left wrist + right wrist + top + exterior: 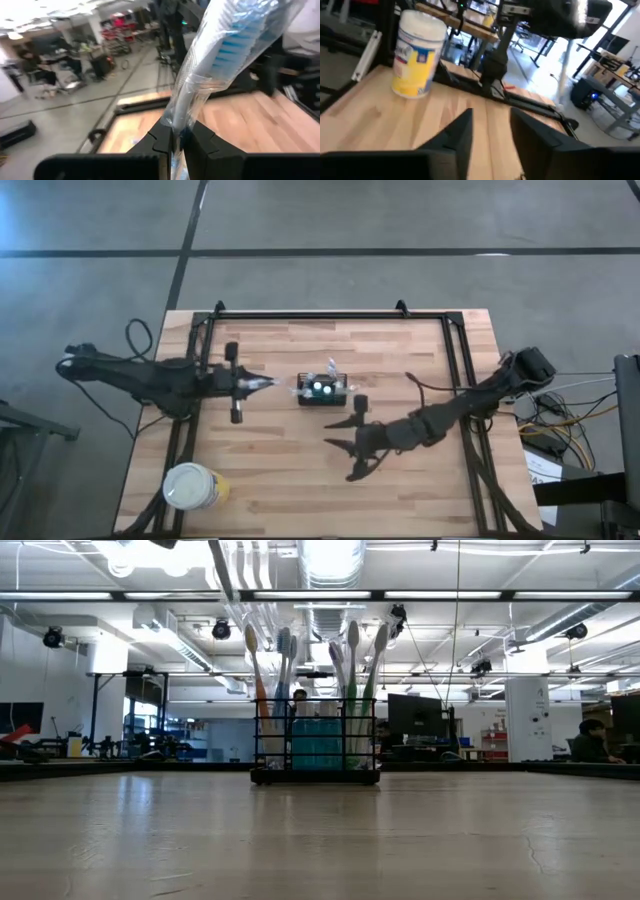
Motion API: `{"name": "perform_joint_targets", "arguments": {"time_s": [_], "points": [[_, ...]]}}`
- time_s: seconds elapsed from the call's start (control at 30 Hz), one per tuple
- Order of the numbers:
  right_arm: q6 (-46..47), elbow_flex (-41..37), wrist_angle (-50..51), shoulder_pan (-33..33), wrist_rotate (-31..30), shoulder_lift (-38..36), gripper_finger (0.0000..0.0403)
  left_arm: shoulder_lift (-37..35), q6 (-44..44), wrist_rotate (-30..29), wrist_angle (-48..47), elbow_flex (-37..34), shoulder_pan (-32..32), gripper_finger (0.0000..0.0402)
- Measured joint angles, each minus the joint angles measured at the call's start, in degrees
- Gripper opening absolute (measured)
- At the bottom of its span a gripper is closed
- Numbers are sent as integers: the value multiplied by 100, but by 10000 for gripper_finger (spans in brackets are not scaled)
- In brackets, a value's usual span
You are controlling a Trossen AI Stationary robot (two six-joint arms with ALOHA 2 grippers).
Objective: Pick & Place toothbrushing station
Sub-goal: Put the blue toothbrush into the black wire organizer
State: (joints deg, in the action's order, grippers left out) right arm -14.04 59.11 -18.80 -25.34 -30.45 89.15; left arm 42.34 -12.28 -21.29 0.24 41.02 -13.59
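The toothbrushing station, a black wire caddy [322, 391], stands on its base at the middle of the table. In the low view the caddy [315, 745] holds several upright toothbrushes and a blue item. Just to its left, my left gripper [262, 384] is shut on a toothbrush in a clear wrapper [220, 50]. My right gripper [345, 448] hangs open near the caddy's near-right side, with nothing between its fingers [462, 132]. Neither gripper shows in the low view. My left gripper pinches the wrapped toothbrush near its head between its two fingers [162, 142]. The fingers come level from the table's left. The brush stands upright across the fingertips, bristle end up, clear of the table.
A round white-and-yellow canister [190, 486] stands at the table's near left corner, also seen as the canister [417, 55] ahead of my right gripper. A black frame [330, 316] runs along the table's far edge and sides. Bare wood lies at the near right.
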Motion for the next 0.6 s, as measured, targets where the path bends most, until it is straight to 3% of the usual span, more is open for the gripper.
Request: {"name": "perform_joint_targets", "arguments": {"time_s": [0.1,0.2,0.37,0.6], "points": [[39,-680,-467,20,237,-434,74,93,41,548,249,-308,483,27],[65,-1336,-890,49,864,-1131,22,165,47,1306,521,-575,1017,27],[567,-2178,-887,148,1421,-2403,11,176,34,2757,576,-711,1814,27],[598,-3069,-1119,136,1559,-3587,8,184,-3,3678,574,-759,2612,27]]}}
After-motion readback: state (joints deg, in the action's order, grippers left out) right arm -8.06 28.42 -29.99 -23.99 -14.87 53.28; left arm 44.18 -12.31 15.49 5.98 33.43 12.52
